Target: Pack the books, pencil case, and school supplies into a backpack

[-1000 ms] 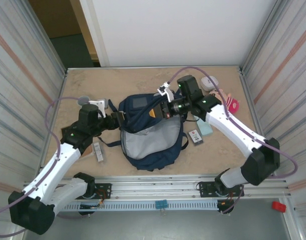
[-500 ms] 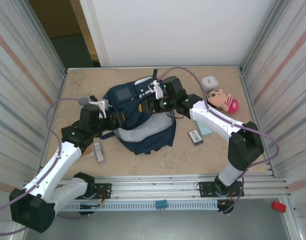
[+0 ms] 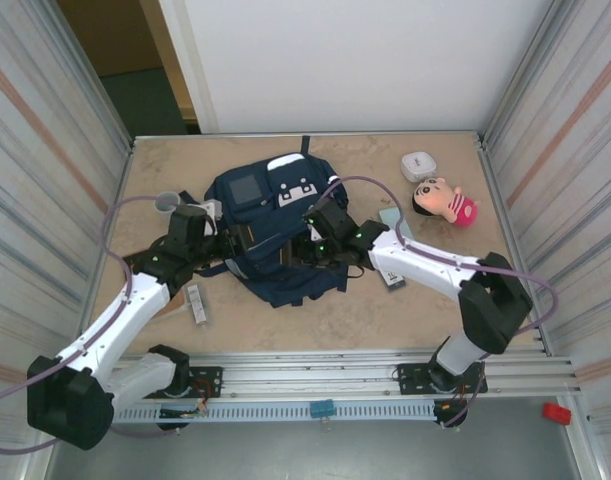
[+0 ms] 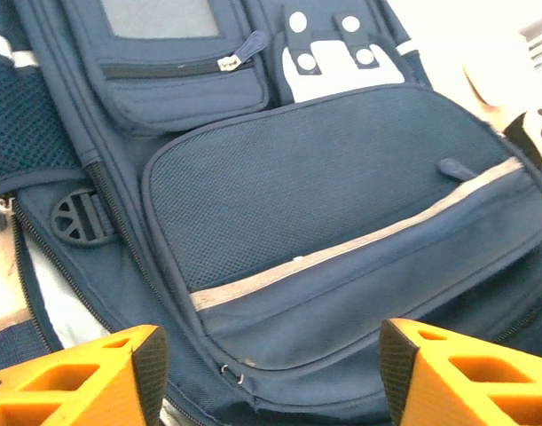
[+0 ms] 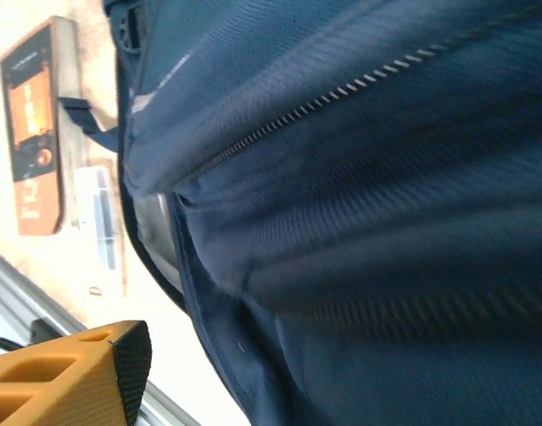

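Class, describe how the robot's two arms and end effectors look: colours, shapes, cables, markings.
Both arms have white links joined by bulky black joints, with a grey-purple cable looping alongside. The end effector fingers are orange, latticed wedges with black pads.

Navy backpack (image 3: 270, 200) lying front-up mid-table, teal pencil case (image 3: 389, 217) just right, silver-grey bar (image 3: 195, 304) left.
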Controlling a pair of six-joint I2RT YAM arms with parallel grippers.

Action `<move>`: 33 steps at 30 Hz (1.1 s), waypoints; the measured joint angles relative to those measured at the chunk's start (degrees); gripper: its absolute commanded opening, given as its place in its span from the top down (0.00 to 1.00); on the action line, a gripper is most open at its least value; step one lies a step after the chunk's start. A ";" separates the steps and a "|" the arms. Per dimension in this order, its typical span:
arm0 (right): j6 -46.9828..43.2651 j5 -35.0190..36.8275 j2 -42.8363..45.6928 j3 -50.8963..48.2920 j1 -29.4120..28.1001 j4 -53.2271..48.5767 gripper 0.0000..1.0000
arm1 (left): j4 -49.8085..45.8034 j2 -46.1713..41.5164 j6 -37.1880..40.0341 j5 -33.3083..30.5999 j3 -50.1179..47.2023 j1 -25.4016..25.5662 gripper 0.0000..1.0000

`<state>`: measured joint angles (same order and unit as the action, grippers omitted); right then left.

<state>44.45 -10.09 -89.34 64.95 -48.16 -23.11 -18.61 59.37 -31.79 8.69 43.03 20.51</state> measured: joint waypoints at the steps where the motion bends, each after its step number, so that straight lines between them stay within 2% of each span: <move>1: 0.11 1.38 1.66 0.04 -0.28 -2.32 0.26 | -0.26 0.44 -0.20 -0.37 0.00 0.00 0.35; 8: -0.28 7.89 11.82 3.74 -1.84 -16.50 0.27 | -1.31 1.49 -3.26 -0.87 -0.04 -3.13 0.34; 12: -2.78 8.28 15.02 3.85 -2.36 -13.64 0.29 | -0.81 0.87 -6.45 1.09 -2.16 -8.70 0.35; 16: -5.44 6.82 7.82 5.97 -1.77 -5.95 0.31 | 0.15 -0.11 -9.40 3.63 -6.45 -12.76 0.35; 20: -6.64 5.77 -5.25 10.36 0.33 0.50 0.33 | 3.19 2.67 -11.43 7.06 -7.04 -12.79 0.42; 23: -6.34 5.75 -10.54 9.09 2.36 4.48 0.33 | 7.50 7.87 -12.55 8.94 -6.99 -11.89 0.43; 28: -3.85 5.53 -11.37 0.37 5.14 12.87 0.33 | 12.50 18.01 -13.53 9.77 -6.34 -8.26 0.44; 33: -1.09 5.68 -10.45 -8.11 8.02 21.81 0.33 | 14.21 26.23 -13.49 8.96 -1.53 -3.96 0.42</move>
<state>43.35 -4.40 -99.79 56.84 -40.14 -1.30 -4.40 85.60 -45.28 17.65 41.50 16.56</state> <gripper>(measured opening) 0.665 0.575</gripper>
